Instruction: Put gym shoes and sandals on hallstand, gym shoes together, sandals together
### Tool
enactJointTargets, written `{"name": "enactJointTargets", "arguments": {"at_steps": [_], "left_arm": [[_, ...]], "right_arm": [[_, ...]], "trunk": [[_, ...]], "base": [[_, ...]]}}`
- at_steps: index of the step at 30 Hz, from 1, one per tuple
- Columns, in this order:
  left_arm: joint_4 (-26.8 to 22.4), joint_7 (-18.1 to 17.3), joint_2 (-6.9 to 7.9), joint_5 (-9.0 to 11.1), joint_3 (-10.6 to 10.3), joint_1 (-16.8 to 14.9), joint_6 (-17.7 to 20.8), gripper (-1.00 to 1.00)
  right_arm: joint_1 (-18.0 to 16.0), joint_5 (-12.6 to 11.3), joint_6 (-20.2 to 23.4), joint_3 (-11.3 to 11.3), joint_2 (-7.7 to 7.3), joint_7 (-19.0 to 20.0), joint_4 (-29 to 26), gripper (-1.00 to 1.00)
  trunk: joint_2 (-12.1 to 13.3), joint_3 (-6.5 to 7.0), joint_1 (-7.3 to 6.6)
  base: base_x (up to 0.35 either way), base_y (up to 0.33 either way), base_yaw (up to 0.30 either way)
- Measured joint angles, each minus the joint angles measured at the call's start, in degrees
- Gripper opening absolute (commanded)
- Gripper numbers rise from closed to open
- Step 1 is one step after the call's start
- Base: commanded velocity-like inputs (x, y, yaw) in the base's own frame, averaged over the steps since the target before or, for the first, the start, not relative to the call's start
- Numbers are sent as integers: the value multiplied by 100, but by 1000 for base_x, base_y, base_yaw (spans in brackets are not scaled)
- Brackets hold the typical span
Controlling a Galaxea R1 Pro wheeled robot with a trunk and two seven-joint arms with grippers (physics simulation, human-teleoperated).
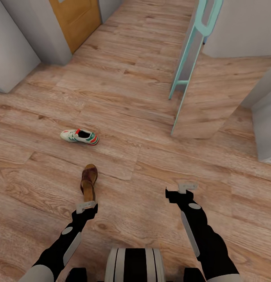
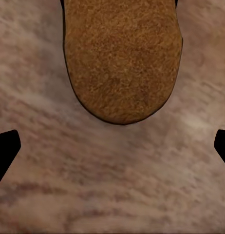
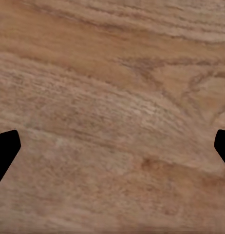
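On the corridor floor (image 1: 151,90), the head view shows one gym shoe (image 1: 79,136) lying beyond a brown sandal (image 1: 88,182), near the left gripper (image 1: 86,206). The left wrist view adds the sandal's tan footbed close up, fingers (image 2: 5,148) apart above bare planks. The right gripper (image 1: 186,190) hovers over floor, fingers spread. No writing is legible.

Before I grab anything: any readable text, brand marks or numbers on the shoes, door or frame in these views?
None readable.
Gym shoe: green stripes and red patches, no legible lettering.
Sandal: plain brown footbed, no mark.
Orange door and teal frame: no lettering or sign.
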Motion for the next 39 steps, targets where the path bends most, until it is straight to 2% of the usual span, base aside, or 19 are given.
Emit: {"name": "enactJointTargets", "arguments": {"at_steps": [2,5,12,19,39], "left_arm": [[0,0,0,0,0,0,0,100],[-4,0,0,-2,-4,0,0,100],[-6,0,0,-9,-6,0,0,100],[-7,0,0,-9,-7,0,0,100],[-9,0,0,-9,1,0,0,100]], "right_arm": [[0,-5,1,-1,-2,0,0,100],[0,-9,1,-2,-3,0,0,100],[0,-10,-1,-2,-4,0,0,100],[0,-10,1,-2,-4,0,0,100],[0,-10,1,-2,-4,0,0,100]], "trunk": [[-3,-59,5],[-3,-71,5],[-3,-75,5],[-3,-75,3],[-3,-75,4]], "base": [[0,0,0],[0,0,0],[19,0,0],[200,0,0],[23,0,0]]}}
